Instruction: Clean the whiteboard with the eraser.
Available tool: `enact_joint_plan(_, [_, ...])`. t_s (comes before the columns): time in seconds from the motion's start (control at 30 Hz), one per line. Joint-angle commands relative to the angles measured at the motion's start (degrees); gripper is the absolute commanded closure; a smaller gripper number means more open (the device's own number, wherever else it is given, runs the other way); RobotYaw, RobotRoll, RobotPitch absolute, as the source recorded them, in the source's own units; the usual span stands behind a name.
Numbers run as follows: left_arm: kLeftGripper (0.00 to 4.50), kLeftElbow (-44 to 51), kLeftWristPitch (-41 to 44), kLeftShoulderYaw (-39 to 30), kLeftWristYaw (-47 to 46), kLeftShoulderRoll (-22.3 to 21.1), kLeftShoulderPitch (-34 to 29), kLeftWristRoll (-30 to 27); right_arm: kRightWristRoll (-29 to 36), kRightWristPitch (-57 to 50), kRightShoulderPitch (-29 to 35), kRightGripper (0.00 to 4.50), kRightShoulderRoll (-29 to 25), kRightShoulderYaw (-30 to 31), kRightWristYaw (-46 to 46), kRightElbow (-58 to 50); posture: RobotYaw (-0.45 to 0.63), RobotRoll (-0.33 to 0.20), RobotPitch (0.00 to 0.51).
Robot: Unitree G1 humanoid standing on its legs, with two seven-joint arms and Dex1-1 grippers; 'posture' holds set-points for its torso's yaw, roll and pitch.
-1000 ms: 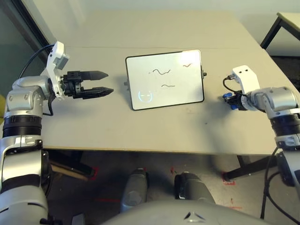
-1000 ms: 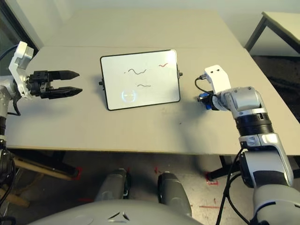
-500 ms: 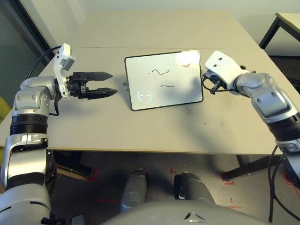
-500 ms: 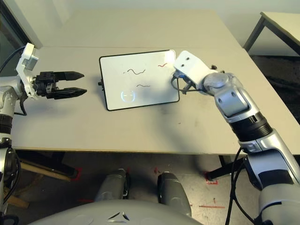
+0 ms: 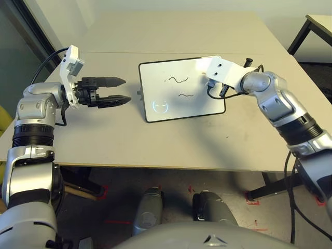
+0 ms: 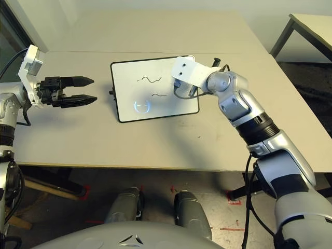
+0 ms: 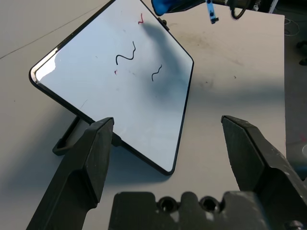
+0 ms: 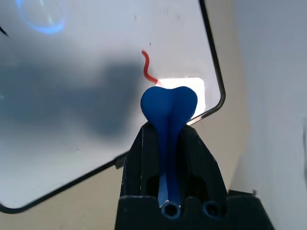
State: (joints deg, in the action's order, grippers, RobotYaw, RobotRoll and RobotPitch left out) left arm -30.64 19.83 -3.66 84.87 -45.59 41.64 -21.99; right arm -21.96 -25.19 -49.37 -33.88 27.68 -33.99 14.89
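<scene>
Dark glass panel (image 5: 15, 57) stood at far left, pale wall (image 5: 171, 5) ran behind the table's far edge. Beige table (image 5: 129, 148), thin seam across, parallel to far edge. Left gripper (image 5: 127, 90) was released, fingers apart, empty, over the table's left part, pointing at the whiteboard's left edge. Whiteboard (image 5: 161, 85) sat mid-table, tilted up on a black stand (image 7: 62, 146), black frame, bright ring-shaped reflection (image 5: 160, 107) near its near-left corner. Two dark squiggles (image 5: 178, 80) mid-board, red squiggle (image 8: 147, 67) toward far-right corner. Right gripper (image 8: 168, 127) was clenched on the blue eraser (image 8: 169, 108), above the whiteboard's right part; contact with the board, couldn't tell. Grey floor (image 5: 176, 179) with red tape marks (image 5: 252, 202) below near edge. Second table (image 5: 321, 23) stood beyond the right edge.
</scene>
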Motion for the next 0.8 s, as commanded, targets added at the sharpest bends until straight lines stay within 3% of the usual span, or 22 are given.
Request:
enact_joint_plan(0.03, [0.00,-0.4,-0.2,0.0,-0.3,0.0,0.3,0.5,-3.4,3.1,-1.5,4.20,0.3,1.4,-0.7,3.9,0.26,0.000,0.025])
enact_joint_plan(0.8, [0.00,1.6,0.6,-0.8,-1.4,-0.2,-0.4,-0.6,-7.7,10.1,-7.0,4.20,6.4,0.5,-1.0,17.1,0.29,0.000,0.024])
